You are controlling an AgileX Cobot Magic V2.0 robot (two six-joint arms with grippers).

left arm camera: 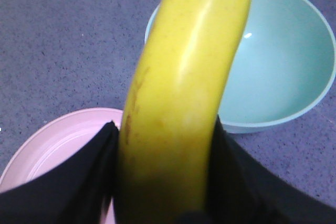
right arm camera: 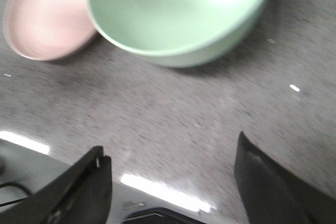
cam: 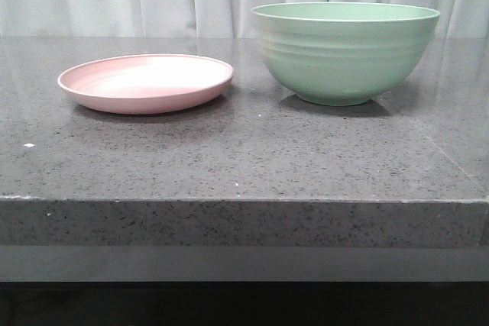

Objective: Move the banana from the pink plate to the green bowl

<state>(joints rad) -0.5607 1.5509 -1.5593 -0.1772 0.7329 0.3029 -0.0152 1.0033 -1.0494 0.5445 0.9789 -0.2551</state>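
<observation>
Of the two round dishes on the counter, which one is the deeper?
The pale mint-green ridged bowl, on the right in the front view. Its tall walls rise well above the shallow pale-pink plate to its left, whose rim is low. Both look empty.

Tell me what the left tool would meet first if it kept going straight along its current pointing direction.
Likely the green bowl: the left tool, shut on the banana, points toward its near rim, with the banana's far end leading. Depth is unclear; it might hit the countertop short of it.
</observation>
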